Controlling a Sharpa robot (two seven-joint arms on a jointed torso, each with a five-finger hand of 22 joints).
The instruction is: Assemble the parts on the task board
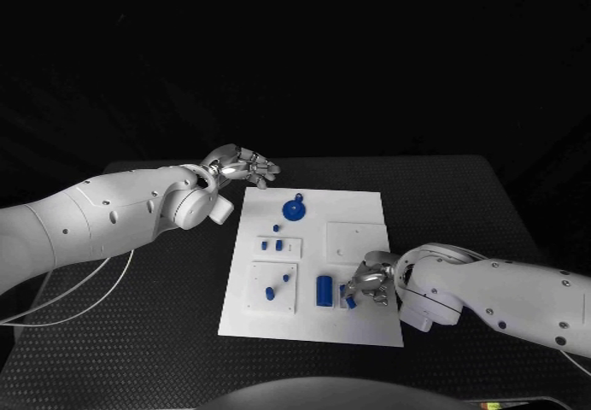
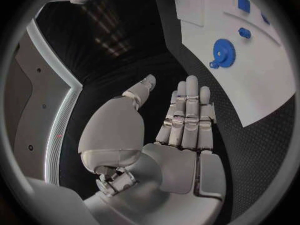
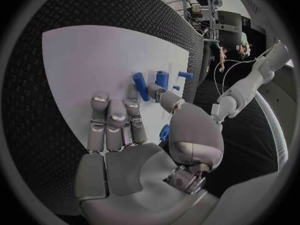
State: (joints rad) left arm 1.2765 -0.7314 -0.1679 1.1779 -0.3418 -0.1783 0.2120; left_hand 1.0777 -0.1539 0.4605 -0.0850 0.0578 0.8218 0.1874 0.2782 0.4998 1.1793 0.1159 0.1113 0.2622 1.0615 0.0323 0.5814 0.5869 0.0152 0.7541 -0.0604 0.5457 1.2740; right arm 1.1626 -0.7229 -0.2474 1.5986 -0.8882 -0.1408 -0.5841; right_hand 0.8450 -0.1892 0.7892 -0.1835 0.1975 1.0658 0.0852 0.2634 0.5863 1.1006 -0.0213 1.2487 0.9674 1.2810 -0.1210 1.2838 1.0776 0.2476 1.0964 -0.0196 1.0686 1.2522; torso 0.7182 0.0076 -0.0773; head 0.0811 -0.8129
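While right hand (image 1: 370, 282) overhangs board (image 1: 357, 209) edge — left hand (image 1: 242, 165) clear.

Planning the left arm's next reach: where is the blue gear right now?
In the head view the blue gear lies on the task board near its far edge, towards the robot's left, just beside the left hand hovering off the board's far-left corner.

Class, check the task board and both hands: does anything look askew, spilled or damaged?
Nothing stands out. The task board lies flat, the blue parts rest on it, the left hand hovers off its far corner, and the right hand is over its near right side.
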